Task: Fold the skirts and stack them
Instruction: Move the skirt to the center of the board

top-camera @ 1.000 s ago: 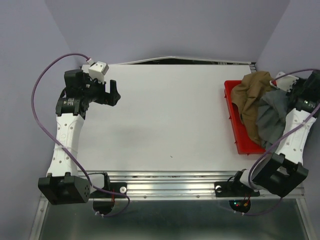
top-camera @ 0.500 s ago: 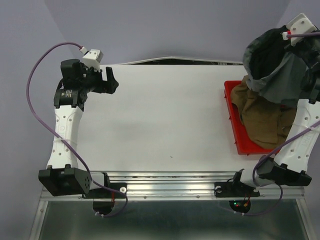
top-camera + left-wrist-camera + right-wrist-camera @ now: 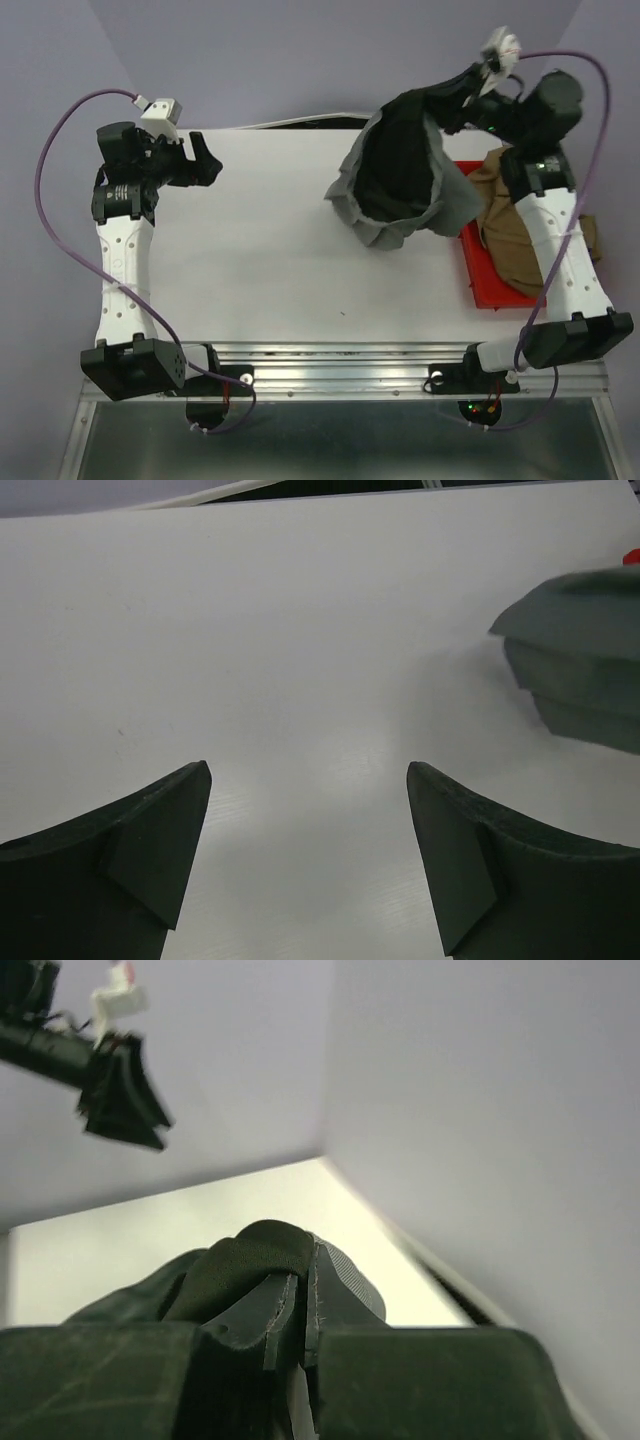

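Grey cloth hangs over the right half of the table (image 3: 260, 250): your right gripper (image 3: 468, 100) is clenched on an edge of the grey skirt (image 3: 400, 190), well clear of the surface. The skirt droops from it as an open bag with a dark inside. From above you cannot tell whether its lowest fold touches the tabletop or hangs just over it. In the right wrist view the two fingers (image 3: 255, 1315) press together with dark fabric bulging over their tips, and how much cloth sits between them is hidden. The tan skirt (image 3: 505, 235) lies bunched in the red tray (image 3: 478, 275) at the table's right edge. Your right arm crosses over it and the grey skirt covers the tray's far left corner, so you see only part of the tan skirt. A brown fold shows past the arm on the right, and whether it stays inside the tray is unclear. Your left gripper (image 3: 205, 160) is at the far left of the table, well apart from both skirts, its jaws spread wide with nothing between them. Its wrist view shows bare table between the fingers. The grey skirt is cut off at the right edge of that view, beside a sliver of red.
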`<action>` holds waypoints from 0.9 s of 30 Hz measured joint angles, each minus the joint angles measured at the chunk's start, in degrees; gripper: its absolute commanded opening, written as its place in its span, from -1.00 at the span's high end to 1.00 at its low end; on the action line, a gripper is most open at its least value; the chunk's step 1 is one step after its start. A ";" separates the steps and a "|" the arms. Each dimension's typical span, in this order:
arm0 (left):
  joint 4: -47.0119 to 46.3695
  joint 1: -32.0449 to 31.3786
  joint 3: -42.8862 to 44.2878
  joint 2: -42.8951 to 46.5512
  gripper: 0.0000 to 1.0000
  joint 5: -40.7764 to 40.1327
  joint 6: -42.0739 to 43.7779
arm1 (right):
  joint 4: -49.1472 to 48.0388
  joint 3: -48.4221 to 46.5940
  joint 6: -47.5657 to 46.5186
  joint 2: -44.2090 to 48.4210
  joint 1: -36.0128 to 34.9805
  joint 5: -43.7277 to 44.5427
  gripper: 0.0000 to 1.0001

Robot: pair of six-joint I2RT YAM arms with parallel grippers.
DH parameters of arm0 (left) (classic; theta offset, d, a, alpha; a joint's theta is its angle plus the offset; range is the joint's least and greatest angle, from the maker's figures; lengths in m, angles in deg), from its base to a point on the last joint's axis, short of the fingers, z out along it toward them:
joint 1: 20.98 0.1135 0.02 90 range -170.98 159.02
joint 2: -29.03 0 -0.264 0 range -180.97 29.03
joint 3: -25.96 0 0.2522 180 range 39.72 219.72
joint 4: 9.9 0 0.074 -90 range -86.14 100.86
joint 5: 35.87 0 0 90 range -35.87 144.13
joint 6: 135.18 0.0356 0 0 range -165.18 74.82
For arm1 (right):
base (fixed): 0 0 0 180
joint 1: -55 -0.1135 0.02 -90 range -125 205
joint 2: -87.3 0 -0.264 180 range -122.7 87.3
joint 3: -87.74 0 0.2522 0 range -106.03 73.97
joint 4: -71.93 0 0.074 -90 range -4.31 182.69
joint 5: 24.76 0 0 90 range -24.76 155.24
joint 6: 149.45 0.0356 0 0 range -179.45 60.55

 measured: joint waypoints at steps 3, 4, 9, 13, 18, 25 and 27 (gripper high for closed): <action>-0.04 0.00 -1.29 1.90 -0.82 0.02 1.22 | 0.96 10.19 -0.59 -0.90 -11.43 4.37 0.99; -0.15 0.00 -1.79 2.47 -0.82 0.02 1.84 | 1.09 13.68 -0.74 -1.57 -15.08 6.73 0.99; -0.11 -0.22 -5.05 3.50 -0.72 0.74 5.31 | 1.29 25.97 -1.25 -6.10 -24.37 17.38 0.99; -0.20 -3.85 -11.15 3.54 -0.68 -1.16 8.02 | 1.38 31.17 -3.50 -8.41 -24.79 27.91 0.99; -0.28 -14.40 -17.55 2.19 -0.63 -3.91 8.61 | 1.18 33.09 -8.09 -8.39 -23.87 35.12 0.99; -3.13 -22.86 -20.02 -5.31 -0.64 -2.54 6.54 | 2.34 42.16 -11.76 -4.07 -23.82 36.48 0.98; -4.09 -24.28 -20.61 -5.49 -0.64 -2.10 5.27 | 3.56 44.41 -11.96 -2.84 -23.82 36.52 0.98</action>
